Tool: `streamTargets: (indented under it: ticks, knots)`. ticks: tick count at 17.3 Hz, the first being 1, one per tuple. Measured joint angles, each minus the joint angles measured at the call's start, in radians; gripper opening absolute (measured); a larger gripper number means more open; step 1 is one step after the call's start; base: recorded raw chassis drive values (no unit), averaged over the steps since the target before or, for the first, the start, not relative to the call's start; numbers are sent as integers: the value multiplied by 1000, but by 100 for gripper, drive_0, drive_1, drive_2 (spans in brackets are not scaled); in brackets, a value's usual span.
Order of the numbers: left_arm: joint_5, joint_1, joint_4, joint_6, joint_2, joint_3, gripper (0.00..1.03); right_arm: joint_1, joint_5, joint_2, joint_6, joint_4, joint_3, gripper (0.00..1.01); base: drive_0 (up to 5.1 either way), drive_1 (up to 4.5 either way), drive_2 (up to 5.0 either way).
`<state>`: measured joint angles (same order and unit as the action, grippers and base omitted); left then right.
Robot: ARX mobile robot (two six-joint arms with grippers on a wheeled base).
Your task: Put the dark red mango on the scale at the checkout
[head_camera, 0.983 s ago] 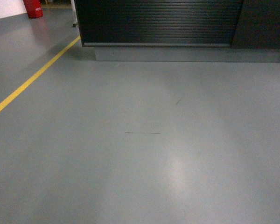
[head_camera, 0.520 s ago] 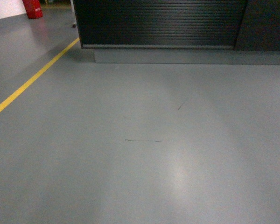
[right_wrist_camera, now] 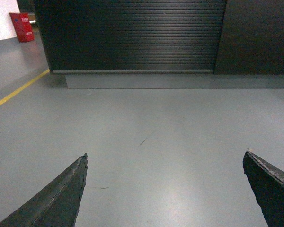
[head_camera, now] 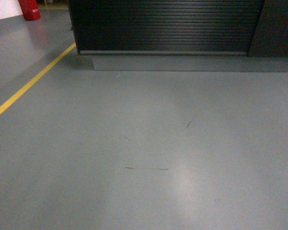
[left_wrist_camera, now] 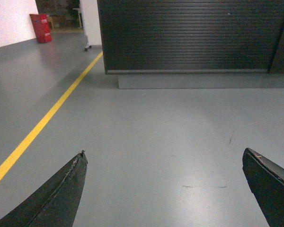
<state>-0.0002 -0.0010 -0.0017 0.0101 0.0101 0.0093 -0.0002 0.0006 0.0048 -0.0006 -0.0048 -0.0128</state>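
The checkout (head_camera: 163,26) fills the top of the head view: a dark slatted front on a grey plinth (head_camera: 192,63). Both wrist views show that same checkout (left_wrist_camera: 189,35) (right_wrist_camera: 132,35) ahead across the grey floor. Its top is out of view, so the scale and the dark red mango are out of view. My left gripper (left_wrist_camera: 163,153) is open, with only floor between its black fingers (left_wrist_camera: 61,194). My right gripper (right_wrist_camera: 164,156) is open too, and its fingers (right_wrist_camera: 267,187) hold nothing. Neither gripper shows in the head view.
A yellow floor line (head_camera: 31,81) runs diagonally on the left toward the counter's left corner. A red box (head_camera: 29,8) stands far back left. A darker smooth panel (head_camera: 278,26) joins the counter on the right. Thin scuff marks (head_camera: 146,168) lie on the floor.
The counter has grown larger and lower in the head view and the floor scuffs have slid toward me. The view has also shifted slightly, with the counter's left corner moving left.
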Motion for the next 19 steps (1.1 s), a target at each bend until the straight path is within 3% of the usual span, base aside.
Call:
streamTargets:
  ticks: [19]
  knots:
    - [0, 0, -2, 0, 0, 0, 98, 0, 0, 0, 0, -2, 0, 98, -3, 416, -423]
